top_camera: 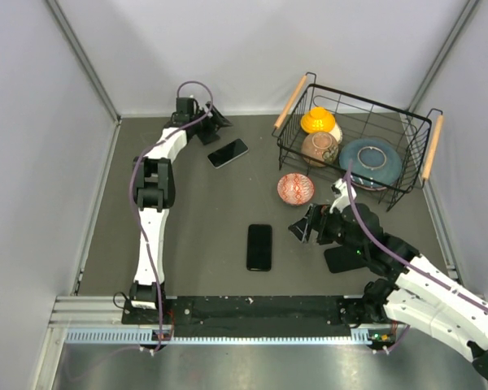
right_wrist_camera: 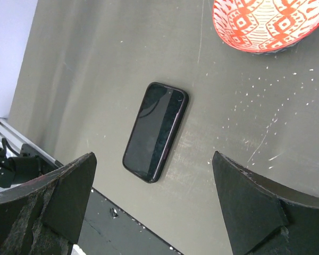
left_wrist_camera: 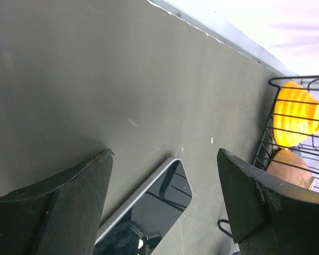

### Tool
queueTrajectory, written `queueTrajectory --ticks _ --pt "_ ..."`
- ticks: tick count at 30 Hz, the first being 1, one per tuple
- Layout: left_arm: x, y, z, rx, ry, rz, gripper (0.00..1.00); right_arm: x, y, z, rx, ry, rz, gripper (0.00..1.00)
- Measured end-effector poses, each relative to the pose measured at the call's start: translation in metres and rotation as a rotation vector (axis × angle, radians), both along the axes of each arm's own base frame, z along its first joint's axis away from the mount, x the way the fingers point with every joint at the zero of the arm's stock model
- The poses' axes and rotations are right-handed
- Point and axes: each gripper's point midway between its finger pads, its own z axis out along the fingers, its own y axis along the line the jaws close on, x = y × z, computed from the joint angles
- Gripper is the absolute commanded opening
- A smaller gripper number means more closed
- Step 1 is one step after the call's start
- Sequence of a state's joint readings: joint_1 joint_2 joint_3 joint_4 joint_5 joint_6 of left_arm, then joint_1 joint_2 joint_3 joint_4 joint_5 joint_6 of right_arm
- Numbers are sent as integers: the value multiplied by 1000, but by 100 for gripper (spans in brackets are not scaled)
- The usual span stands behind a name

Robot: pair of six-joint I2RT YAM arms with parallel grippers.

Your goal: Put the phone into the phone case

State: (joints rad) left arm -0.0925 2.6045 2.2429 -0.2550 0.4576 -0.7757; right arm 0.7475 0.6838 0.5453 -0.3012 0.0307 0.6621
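A phone (top_camera: 228,153) with a glossy black screen and silver rim lies flat at the back of the table. My left gripper (top_camera: 214,128) is open and empty just behind it. In the left wrist view the phone (left_wrist_camera: 149,212) lies below and between the spread fingers of the left gripper (left_wrist_camera: 165,154). A black phone lies flat in the middle near the front. My right gripper (top_camera: 302,227) is open and empty to its right. In the right wrist view the black phone lies ahead of the right gripper (right_wrist_camera: 154,156).
A black wire basket (top_camera: 413,122) with wooden handles stands at the back right, holding a yellow item (top_camera: 318,120), a brown bowl (top_camera: 320,148) and a blue plate (top_camera: 371,161). A red patterned bowl (top_camera: 296,188) sits in front of it. A black rail (top_camera: 260,309) runs along the near edge.
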Motion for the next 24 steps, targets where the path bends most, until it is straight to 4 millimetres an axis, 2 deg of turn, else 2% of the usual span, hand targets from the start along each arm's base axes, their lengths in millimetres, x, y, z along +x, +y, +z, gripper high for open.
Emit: queueTrajectory --ticks 5,9,13,19,24 --pt "-10 -29 -4 -29 6 -54 83 -2 -6 -1 -14 1 -10 90" --pt "-23 -41 -5 -32 8 -95 83 -5 -11 7 3 -22 -20 90" --pt "-45 -36 -6 39 24 -116 83 -7 -14 10 11 -30 -21 90" --pt "-87 -18 -13 244 60 -149 84 -12 -17 14 26 -35 -25 90" --pt "-109 -17 -18 386 52 -225 86 -14 -18 18 44 -43 -27 90"
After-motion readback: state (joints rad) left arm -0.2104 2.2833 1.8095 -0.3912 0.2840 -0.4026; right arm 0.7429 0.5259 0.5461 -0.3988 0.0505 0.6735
